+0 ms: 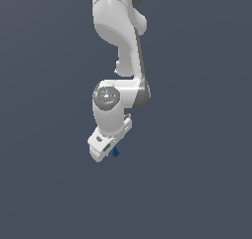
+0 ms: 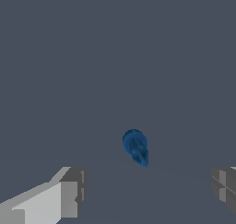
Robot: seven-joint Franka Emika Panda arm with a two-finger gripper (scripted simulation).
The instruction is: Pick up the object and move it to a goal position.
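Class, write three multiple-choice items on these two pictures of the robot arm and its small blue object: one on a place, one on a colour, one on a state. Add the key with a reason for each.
1. In the wrist view, where is the object relative to the fingers?
A. Ahead of them, between their lines
B. Clamped between them
C. Outside both fingers

2. What colour is the object?
A. Red
B. Dark blue
C. Yellow

3. What state is the gripper in?
A. Shut on the object
B. Shut on nothing
C. Open

Key:
1. A, since the lump sits apart from both fingers, in the wide gap's line.
2. B, since both views show a dark blue lump, seen beside the gripper in the exterior view.
3. C, since the fingers stand far apart, with nothing between them.
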